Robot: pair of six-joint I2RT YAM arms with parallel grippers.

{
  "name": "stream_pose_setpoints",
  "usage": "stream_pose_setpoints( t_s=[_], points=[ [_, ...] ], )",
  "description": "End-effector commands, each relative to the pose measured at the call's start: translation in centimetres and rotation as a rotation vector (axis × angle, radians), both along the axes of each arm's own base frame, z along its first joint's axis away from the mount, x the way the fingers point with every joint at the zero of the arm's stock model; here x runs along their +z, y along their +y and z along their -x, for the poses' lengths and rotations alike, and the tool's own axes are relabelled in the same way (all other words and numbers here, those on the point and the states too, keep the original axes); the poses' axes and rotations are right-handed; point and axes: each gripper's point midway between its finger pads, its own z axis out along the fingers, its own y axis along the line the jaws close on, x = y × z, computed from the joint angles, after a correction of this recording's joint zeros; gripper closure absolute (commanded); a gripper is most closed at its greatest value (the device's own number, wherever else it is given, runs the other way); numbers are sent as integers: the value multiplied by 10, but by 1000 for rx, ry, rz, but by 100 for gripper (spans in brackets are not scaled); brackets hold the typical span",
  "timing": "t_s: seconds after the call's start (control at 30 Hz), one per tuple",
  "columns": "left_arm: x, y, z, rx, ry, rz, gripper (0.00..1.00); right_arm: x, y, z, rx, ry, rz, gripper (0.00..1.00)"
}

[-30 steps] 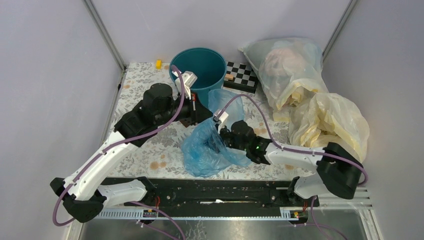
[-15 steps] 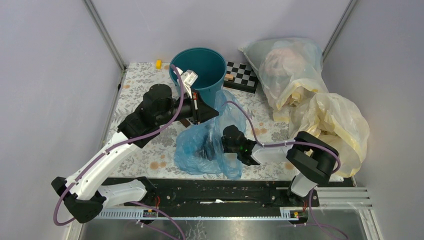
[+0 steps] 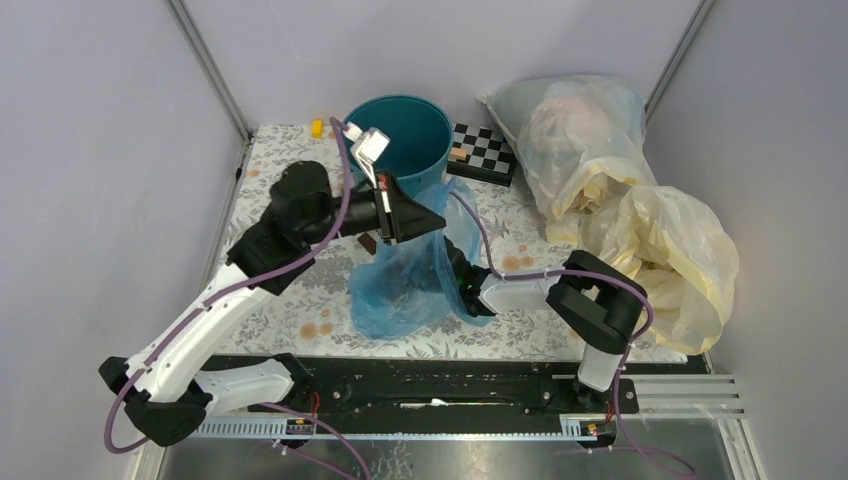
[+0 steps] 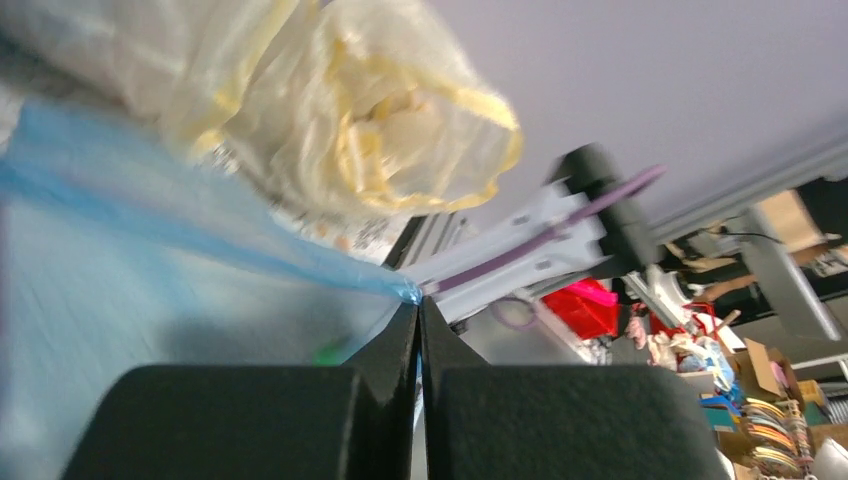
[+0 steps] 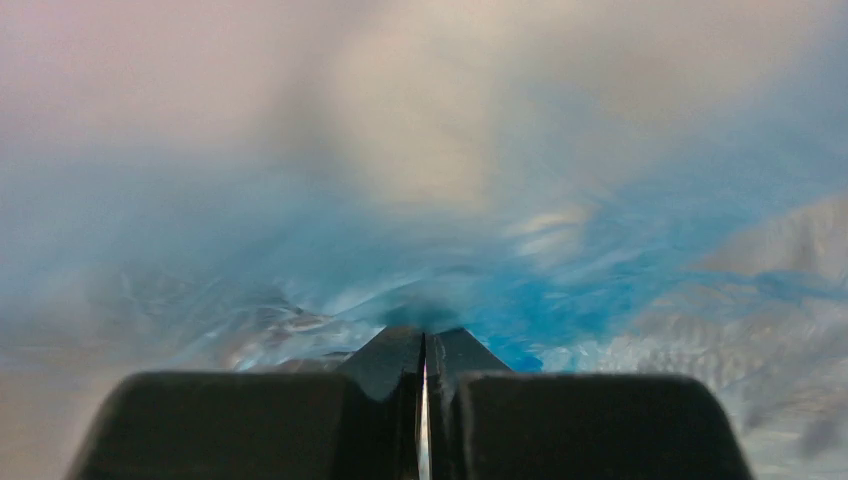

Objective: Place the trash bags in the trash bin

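Observation:
A thin blue trash bag [image 3: 395, 295] hangs in front of the teal trash bin [image 3: 400, 130], its lower part resting on the table. My left gripper [image 3: 428, 216] is shut on the bag's top edge. In the left wrist view the blue film [image 4: 150, 250] runs to a pinched point at the closed tips [image 4: 418, 305]. My right gripper [image 3: 441, 262] is under the bag's film, which drapes over its wrist. Blue film [image 5: 600, 250] fills the right wrist view, and the shut tips [image 5: 422, 335] press into it. Whether they pinch any film I cannot tell.
A clear stuffed bag [image 3: 575, 135] and pale-yellow bags [image 3: 660, 245] fill the right side. A checkerboard [image 3: 482, 150] lies beside the bin, and a small yellow block [image 3: 317, 127] sits at the back left. Grey walls close in both sides.
The left gripper has lifted the bag's edge up and to the right. The right gripper has swung left and away from the near edge, deeper under the film. The bag now stands taller.

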Motion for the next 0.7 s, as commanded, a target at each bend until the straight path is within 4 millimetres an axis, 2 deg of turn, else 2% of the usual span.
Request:
stream_pose_setpoints(
  t_s=[0.0, 0.07, 0.17, 0.3, 0.37, 0.47, 0.53, 0.67],
  points=[
    [110, 11, 42, -135, -180, 244, 100, -10, 8, 2, -5, 63, -4, 100],
    [130, 16, 53, -164, -201, 287, 100, -11, 5, -2, -32, 61, 14, 100],
    [147, 24, 66, -189, -220, 320, 100, -21, -8, -14, -118, 51, 111, 100],
    [164, 39, 80, -179, -266, 349, 100, -34, -29, -30, -236, 33, 235, 100],
    [163, 44, 80, -151, -279, 341, 99, -32, -37, -32, -260, 14, 267, 97],
    [149, 47, 70, -84, -262, 291, 98, -11, -49, -36, -291, -41, 279, 94],
    [141, 47, 67, -74, -248, 272, 99, 11, -63, -44, -354, -96, 283, 93],
    [150, 51, 78, -104, -270, 287, 99, 64, -86, -55, -433, -208, 302, 92]
  ],
)
